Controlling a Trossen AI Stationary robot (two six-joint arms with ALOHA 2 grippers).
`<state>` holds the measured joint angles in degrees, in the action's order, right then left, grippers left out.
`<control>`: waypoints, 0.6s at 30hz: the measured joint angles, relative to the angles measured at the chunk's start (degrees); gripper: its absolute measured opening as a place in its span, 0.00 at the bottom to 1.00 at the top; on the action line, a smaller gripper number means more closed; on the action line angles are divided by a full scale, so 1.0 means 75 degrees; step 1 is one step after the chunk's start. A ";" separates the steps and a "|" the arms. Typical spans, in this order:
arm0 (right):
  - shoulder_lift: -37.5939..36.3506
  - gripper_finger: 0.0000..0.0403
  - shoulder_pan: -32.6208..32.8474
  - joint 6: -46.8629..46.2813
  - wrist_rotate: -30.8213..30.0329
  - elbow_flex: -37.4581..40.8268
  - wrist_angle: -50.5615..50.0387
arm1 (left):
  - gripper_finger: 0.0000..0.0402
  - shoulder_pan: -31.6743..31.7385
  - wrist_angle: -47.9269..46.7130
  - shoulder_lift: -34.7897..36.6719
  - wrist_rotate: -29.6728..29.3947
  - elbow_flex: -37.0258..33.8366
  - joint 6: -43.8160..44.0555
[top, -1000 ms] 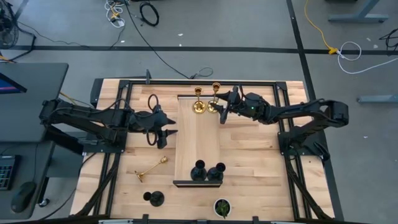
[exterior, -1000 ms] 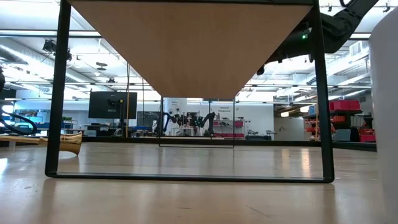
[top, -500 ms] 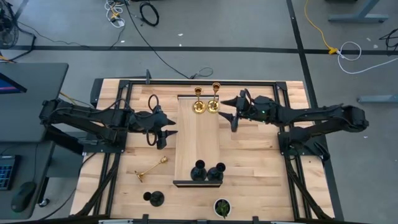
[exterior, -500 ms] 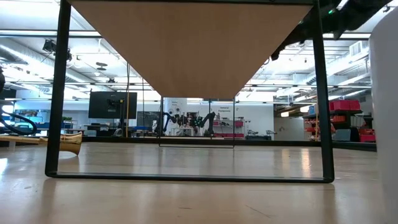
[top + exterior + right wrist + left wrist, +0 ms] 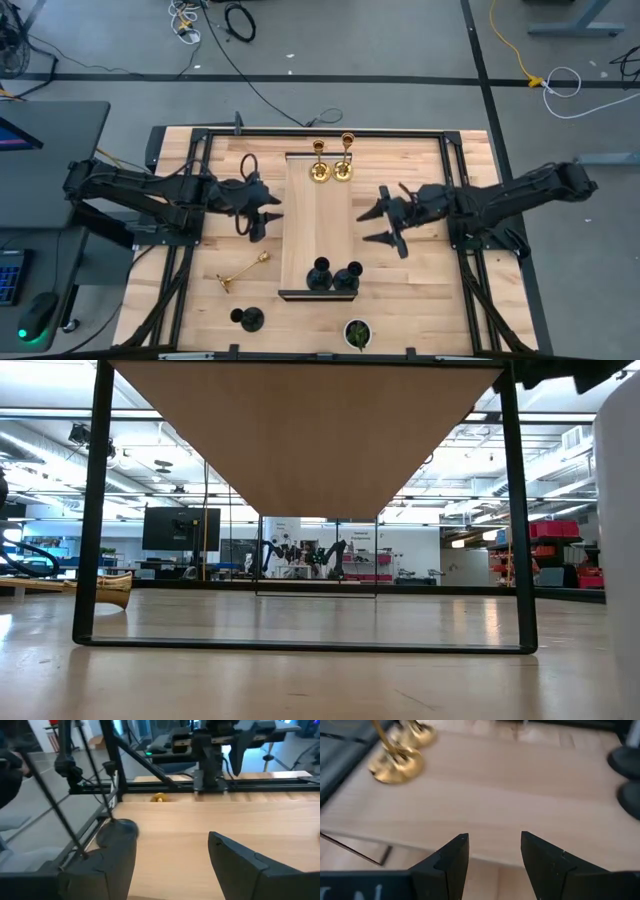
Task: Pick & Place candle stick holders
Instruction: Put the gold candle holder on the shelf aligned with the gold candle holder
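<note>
Standing on the raised board (image 5: 318, 225): two gold holders (image 5: 331, 171) at its far end, two black holders (image 5: 334, 276) at its near end; one gold holder (image 5: 243, 270) lies tipped on the surface (image 5: 420, 280), one black holder (image 5: 249, 319) stands there. Right claw (image 5: 383, 223) hangs beside the board, fingers apart, empty; left claw (image 5: 268, 210) likewise, opposite side. Risk: a wide claw descending between close neighbours could topple one.

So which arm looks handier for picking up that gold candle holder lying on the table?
Probably the left. Its open claw hangs on the same side of the raised board as the fallen gold holder; the right claw, also open, is across the board.
</note>
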<state>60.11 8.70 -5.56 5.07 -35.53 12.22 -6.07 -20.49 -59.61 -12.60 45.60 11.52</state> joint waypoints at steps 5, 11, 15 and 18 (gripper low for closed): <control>0.0000 0.61 0.0481 -0.0178 -0.0386 0.0000 -0.0079 | 0.45 -0.0003 -0.0952 0.0000 0.0962 0.0003 0.0626; 0.0000 0.61 0.0733 -0.0195 -0.0927 0.0000 -0.0265 | 0.45 -0.0172 -0.2241 0.0000 0.1531 0.0003 0.2242; 0.0000 0.61 0.0774 -0.0199 -0.1225 0.0000 -0.0414 | 0.45 -0.0522 -0.2781 0.0000 0.1924 0.0003 0.3420; 0.0000 0.61 0.0774 -0.0227 -0.1231 0.0000 -0.0439 | 0.45 -0.0972 -0.2956 0.0000 0.2011 0.0003 0.4446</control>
<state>60.12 14.50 -7.26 -4.16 -35.53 8.93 -13.35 -42.65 -59.61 2.48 45.63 44.86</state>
